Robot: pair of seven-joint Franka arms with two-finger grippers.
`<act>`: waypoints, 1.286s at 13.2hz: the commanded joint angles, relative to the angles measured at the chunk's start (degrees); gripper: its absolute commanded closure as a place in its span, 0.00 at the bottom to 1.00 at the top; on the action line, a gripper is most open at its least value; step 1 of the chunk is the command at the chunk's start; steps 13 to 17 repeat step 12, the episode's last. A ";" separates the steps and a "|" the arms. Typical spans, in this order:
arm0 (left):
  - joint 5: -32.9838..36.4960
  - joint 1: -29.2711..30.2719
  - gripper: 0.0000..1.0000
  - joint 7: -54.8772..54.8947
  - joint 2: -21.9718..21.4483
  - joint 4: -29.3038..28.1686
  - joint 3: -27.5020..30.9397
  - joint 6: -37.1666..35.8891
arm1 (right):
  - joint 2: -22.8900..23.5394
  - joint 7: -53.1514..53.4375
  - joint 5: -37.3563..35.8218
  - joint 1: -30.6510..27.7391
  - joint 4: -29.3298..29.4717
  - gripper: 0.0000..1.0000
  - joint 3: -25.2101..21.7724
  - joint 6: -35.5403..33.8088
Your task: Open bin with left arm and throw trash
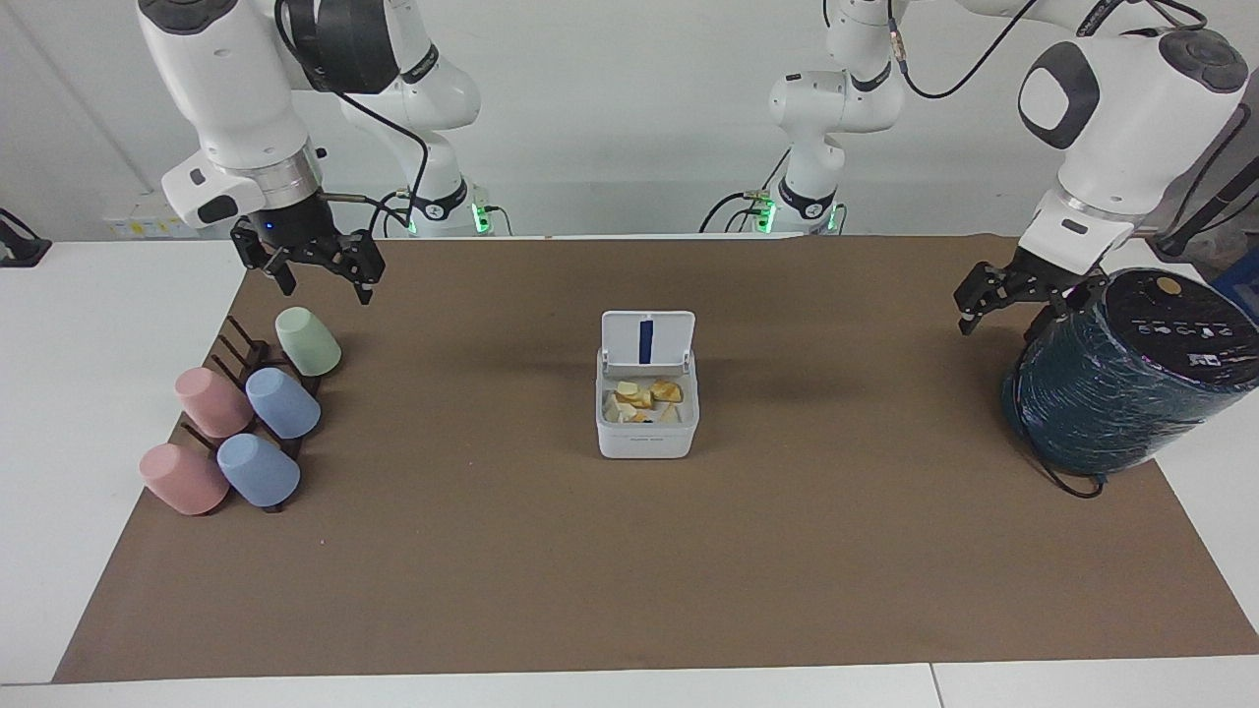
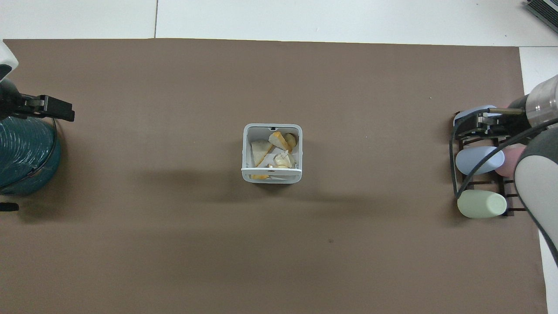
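Bare mat (image 1: pixel 629 570) rings the open bin (image 1: pixel 646 431); cups (image 1: pixel 283 403) and cylinder (image 1: pixel 1121 393) flank the ends.
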 commanded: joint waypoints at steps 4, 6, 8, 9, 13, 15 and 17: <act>-0.46 -0.36 0.00 -0.52 -1.90 -2.15 0.37 0.16 | -1.83 -3.20 1.71 0.13 -2.55 0.00 -0.72 0.40; -0.46 -0.36 0.00 -0.52 -1.90 -2.06 0.29 0.16 | -1.92 -4.61 3.10 0.04 -2.91 0.00 -0.89 1.11; -0.46 -0.36 0.00 -0.43 -1.90 -2.15 0.37 0.16 | -2.09 -4.70 4.44 -0.05 -3.52 0.00 -1.33 2.51; -0.46 -0.36 0.00 -0.43 -1.90 -2.15 0.37 0.25 | -2.09 -4.71 4.44 -0.05 -3.53 0.00 -1.33 2.52; -0.46 -0.36 0.00 -0.43 -1.90 -2.15 0.29 0.25 | -2.09 -4.62 4.35 0.04 -3.44 0.00 -1.33 2.52; -0.46 -0.36 0.00 -0.43 -1.90 -2.15 0.29 0.25 | -2.09 -4.62 4.35 0.04 -3.44 0.00 -1.33 2.52; -0.46 -0.36 0.00 -0.43 -1.90 -2.15 0.29 0.25 | -2.09 -4.62 4.35 0.04 -3.44 0.00 -1.33 2.52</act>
